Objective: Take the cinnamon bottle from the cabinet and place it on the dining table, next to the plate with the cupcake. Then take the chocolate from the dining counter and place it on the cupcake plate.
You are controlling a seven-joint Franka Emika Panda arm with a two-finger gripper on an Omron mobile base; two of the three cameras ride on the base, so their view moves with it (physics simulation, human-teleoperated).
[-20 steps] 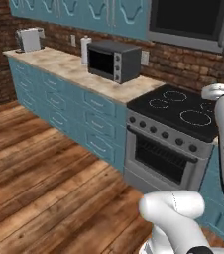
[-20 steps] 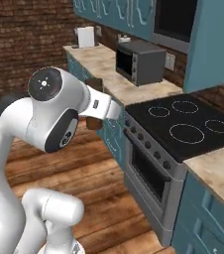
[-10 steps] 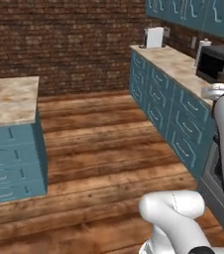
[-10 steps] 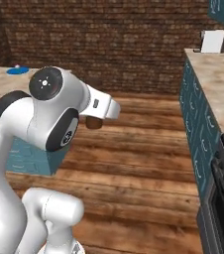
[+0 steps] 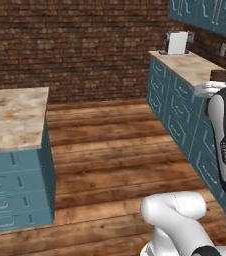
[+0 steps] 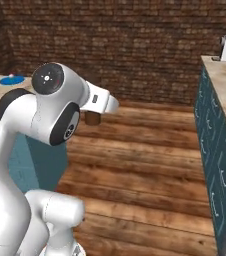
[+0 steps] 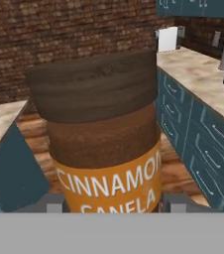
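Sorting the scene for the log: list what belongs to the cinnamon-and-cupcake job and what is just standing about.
Belongs to the job:
- cinnamon bottle, held in the end effector
- blue plate on the island counter

Just standing about:
- white toaster on the wall counter
- brick wall
- teal drawers

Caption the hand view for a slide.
Gripper holding the cinnamon bottle upright, brick wall and teal cabinets behind.

The cinnamon bottle (image 7: 104, 144) stands upright at the centre of the hand view, with a dark brown cap, brown contents and an orange label reading "CINNAMON CANELA". A blue plate (image 6: 11, 80) lies at the upper left of the right base view, on a light counter top; what it holds is too small to tell.
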